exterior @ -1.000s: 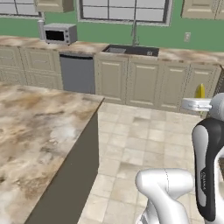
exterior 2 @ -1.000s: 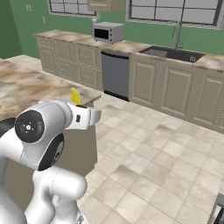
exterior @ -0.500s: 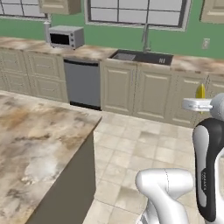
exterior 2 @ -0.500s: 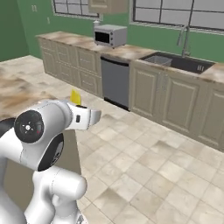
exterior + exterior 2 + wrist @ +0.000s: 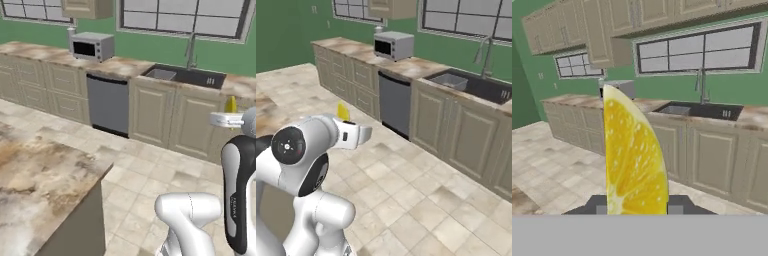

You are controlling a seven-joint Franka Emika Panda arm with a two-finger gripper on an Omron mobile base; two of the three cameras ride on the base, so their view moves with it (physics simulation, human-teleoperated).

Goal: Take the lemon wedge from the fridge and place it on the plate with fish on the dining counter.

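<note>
Since the earlier frames both base views have swung, the brown marble dining counter [image 5: 45, 185] sliding to the lower left. The gripper [image 5: 634, 210] pinches the bright yellow lemon wedge [image 5: 632, 160] upright at frame centre (a thin hold); a jolt could drop it. The beige tile floor [image 5: 421, 200] ahead lies open.

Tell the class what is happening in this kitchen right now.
The white robot arm's tool is shut on a bright yellow lemon wedge, held up in the air. The mottled brown-beige marble dining counter lies at the lower left. Ahead stand beige cabinets, a grey microwave and a dark sink; the wedge is not yet set down.
</note>
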